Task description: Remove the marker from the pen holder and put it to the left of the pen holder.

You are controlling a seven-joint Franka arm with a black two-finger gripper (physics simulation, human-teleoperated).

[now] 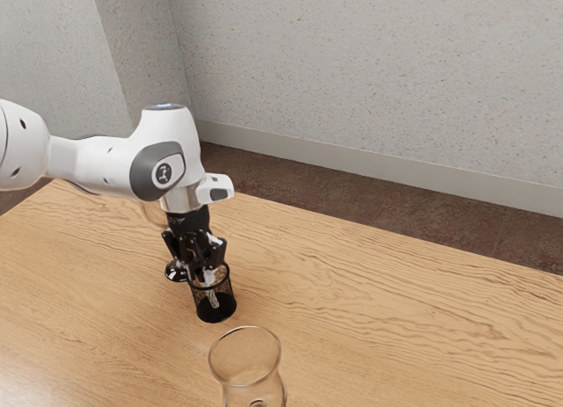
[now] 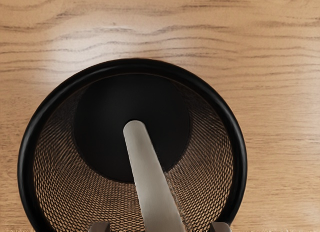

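At the mouth of the black mesh pen holder (image 1: 216,310), my gripper (image 1: 206,268) points down in the exterior view. The pale grey marker (image 1: 213,298) leans inside that holder, its upper part between the fingers. Looking down in the wrist view, I see the round rim of the pen holder (image 2: 239,162) and the marker (image 2: 149,182) rising from its dark floor toward my hand. The tips of my gripper (image 2: 160,227) stand apart at the lower edge, on either side of the marker, with gaps between them and it.
A clear, curved glass (image 1: 246,359) stands on the wooden table (image 1: 387,319), nearer the camera than the holder in the exterior view. A glossy dark round base (image 1: 175,272) sits just behind the gripper, partly hidden by it. A plain wall rises beyond the table.
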